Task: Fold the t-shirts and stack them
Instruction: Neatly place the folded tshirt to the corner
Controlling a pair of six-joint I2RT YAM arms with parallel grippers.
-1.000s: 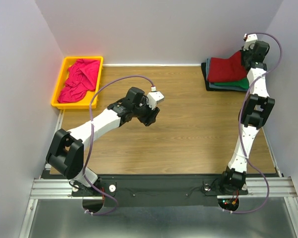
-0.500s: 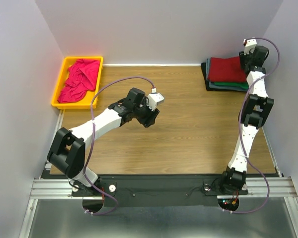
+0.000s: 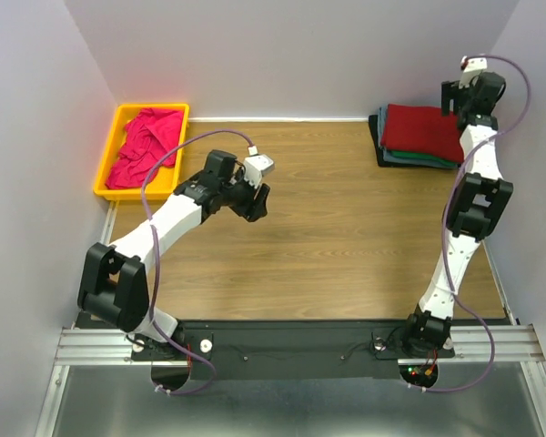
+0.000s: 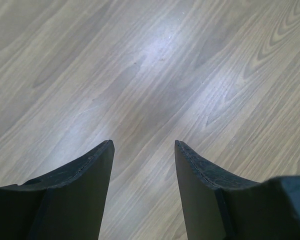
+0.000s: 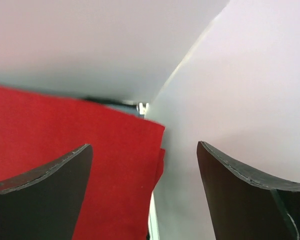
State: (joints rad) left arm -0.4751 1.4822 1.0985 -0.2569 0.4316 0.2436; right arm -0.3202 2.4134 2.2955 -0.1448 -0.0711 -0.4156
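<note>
A folded dark red t-shirt (image 3: 421, 127) lies flat on top of a stack at the back right, with a green t-shirt (image 3: 429, 157) and darker layers under it. My right gripper (image 3: 455, 98) hangs open above the stack's back right edge. In its wrist view the right gripper (image 5: 144, 146) holds nothing, with the red t-shirt (image 5: 65, 140) below its left finger. A crumpled magenta-pink t-shirt (image 3: 144, 146) sits in the bin. My left gripper (image 3: 253, 200) is open over bare wood left of centre. In its wrist view the left gripper (image 4: 142, 145) is empty.
The yellow plastic bin (image 3: 106, 171) stands at the back left corner. Grey walls close in the table at the back and on both sides; the right wall (image 5: 250, 90) is very near the right gripper. The wooden table (image 3: 346, 237) stretches between the arms.
My right gripper opened and let go of the red t-shirt, which dropped flat onto the stack; the gripper drew back toward the wall. My left arm swung left toward the bin.
</note>
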